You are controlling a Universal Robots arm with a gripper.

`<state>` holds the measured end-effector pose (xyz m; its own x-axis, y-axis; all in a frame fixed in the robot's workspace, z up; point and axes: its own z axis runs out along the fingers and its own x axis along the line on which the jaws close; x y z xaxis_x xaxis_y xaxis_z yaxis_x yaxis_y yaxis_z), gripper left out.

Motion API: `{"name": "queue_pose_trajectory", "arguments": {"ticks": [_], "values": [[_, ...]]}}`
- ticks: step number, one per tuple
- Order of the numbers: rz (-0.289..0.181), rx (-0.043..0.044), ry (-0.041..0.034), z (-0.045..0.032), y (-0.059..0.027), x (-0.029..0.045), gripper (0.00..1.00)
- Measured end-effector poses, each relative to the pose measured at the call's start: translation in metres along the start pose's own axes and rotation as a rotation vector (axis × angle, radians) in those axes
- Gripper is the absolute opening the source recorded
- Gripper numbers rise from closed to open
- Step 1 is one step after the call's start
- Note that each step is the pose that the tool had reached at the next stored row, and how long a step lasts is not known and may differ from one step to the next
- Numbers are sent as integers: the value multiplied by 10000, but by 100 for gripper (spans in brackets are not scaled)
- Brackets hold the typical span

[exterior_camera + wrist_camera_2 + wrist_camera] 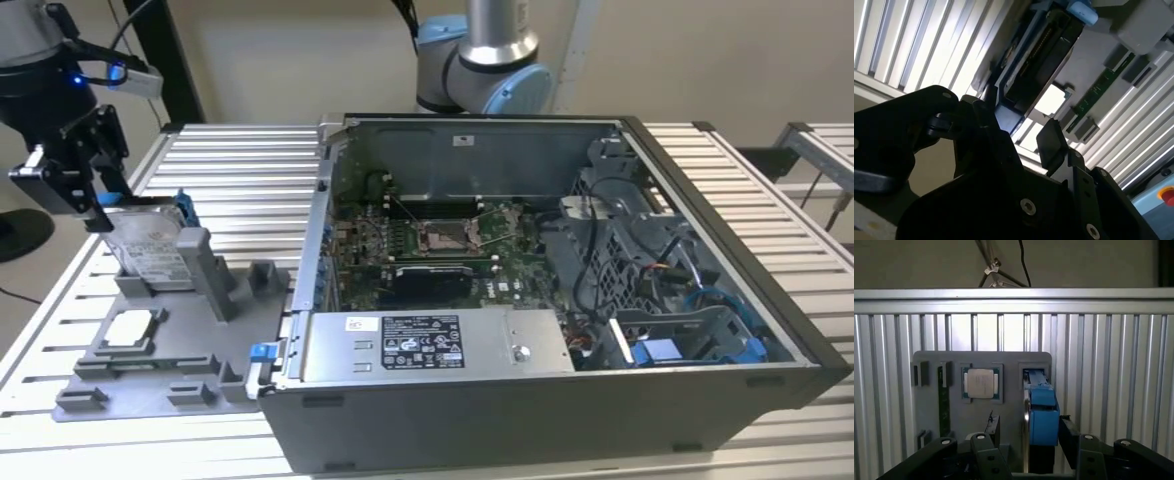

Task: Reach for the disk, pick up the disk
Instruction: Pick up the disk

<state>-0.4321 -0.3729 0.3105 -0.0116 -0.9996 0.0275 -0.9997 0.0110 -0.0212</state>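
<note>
Currently the claw (pixel 88 195) hangs at the upper end of the disk (pixel 150 245). The disk stands on edge in a slot of the grey holder (pixel 200 335) on the slatted surface (pixel 240 170), to the exterior view's left of the open computer case (pixel 561 390). In the first wrist view the fingers (pixel 993 429) are spread apart, one on each side of the disk's blue bracket. Nothing is gripped, and the disk sits nearer one finger than the other. A small white-topped chip (pixel 981 383) lies in its own recess just beside the disk. For a sound grip, as judged from these views, centre the disk between the fingers and align the approach with the slot. Seat the fingers on the flat faces rather than on the bracket's edge, clear of the chip.
</note>
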Motion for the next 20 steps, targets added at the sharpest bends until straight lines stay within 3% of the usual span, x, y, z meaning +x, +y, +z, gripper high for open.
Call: {"name": "queue_pose_trajectory", "arguments": {"ticks": [12, 20], "values": [[-69, -22, -1, 176, 0, -26, 100], [-73, -139, 0, 281, -8, -61, 100]]}}
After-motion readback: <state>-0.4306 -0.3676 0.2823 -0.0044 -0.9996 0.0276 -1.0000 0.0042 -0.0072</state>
